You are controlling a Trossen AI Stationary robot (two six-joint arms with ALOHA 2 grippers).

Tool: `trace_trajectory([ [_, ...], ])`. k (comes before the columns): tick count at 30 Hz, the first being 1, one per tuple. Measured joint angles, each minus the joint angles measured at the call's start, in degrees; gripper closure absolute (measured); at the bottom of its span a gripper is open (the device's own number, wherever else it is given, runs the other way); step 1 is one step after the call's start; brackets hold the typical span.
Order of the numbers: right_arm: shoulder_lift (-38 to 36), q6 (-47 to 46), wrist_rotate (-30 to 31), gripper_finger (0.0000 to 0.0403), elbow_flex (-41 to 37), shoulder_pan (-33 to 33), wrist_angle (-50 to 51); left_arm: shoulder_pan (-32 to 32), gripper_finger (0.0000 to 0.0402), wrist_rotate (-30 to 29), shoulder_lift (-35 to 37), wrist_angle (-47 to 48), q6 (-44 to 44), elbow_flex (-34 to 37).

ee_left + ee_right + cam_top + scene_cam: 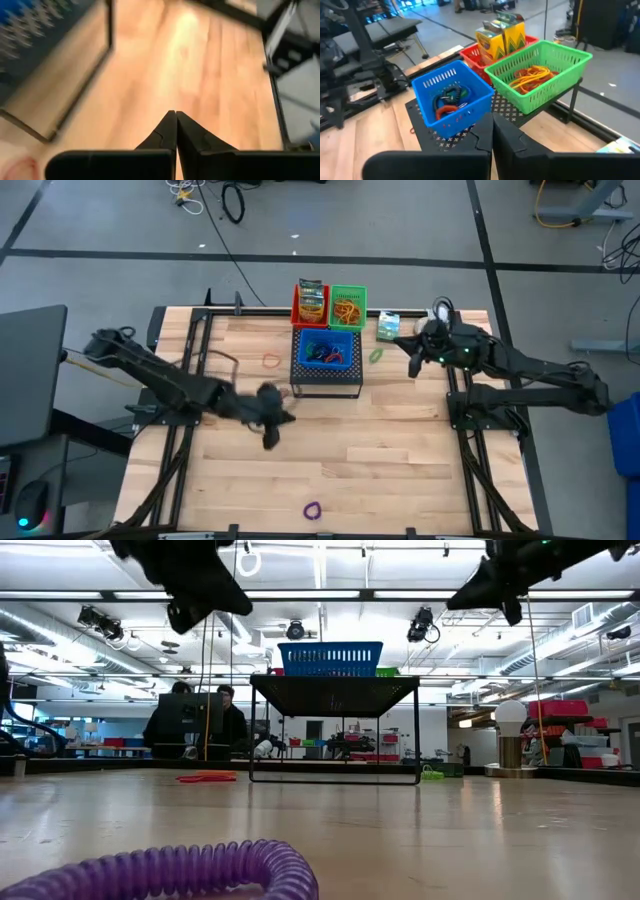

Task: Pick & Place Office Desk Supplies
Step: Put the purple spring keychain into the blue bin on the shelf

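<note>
Three baskets sit on a black perforated stand (327,378). The blue basket (451,97) holds coloured loops, the green basket (540,75) rubber bands, and the red basket (470,52) yellow-green boxes. On the table lie a red rubber band (271,361), a green loop (376,355), a green-white box (388,327) and a purple loop (313,509). My left gripper (176,115) is shut and empty, in the air left of the stand's near corner. My right gripper (492,124) is shut and empty, raised to the right of the baskets and pointing at them.
A white ball on a stand (443,310) is at the far right, close to my right arm. The purple loop (180,870) lies by the table's near edge. Bare wood stretches between the black stand and the near edge. People sit in the room beyond the table.
</note>
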State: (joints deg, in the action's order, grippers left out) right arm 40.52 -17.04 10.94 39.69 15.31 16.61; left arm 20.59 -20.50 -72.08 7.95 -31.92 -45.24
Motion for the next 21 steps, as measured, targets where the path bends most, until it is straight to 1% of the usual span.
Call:
trace_trajectory([
  [3,-1.97,1.62,-0.6,0.0396,-0.29,-0.11,-0.17,4.37,0.0399,0.17,-7.47,5.72,-5.2,-6.21],
  [7,-2.72,3.88,-2.83,0.0387,-0.47,-0.11,0.16,9.37,0.0394,1.34,-17.92,9.0,-10.66,-13.45],
  [10,-2.76,5.61,-4.87,0.0387,-0.47,-0.1,0.9,12.39,0.0378,2.05,-24.33,11.69,-15.4,-18.64],
  [14,-2.7,7.23,-7.26,0.0394,-0.47,-0.09,2.13,14.81,0.0348,6.58,-32.1,16.1,-22.02,-25.72],
  [19,-2.7,8.73,-8.26,0.0396,-0.47,-0.09,3.16,17.0,0.0313,8.53,-41.19,16.02,-23.81,-34.88],
  [21,-2.7,8.92,-8.26,0.0393,-0.47,-0.09,3.69,17.56,0.0302,8.61,-44.5,17.71,-23.84,-38.32],
])
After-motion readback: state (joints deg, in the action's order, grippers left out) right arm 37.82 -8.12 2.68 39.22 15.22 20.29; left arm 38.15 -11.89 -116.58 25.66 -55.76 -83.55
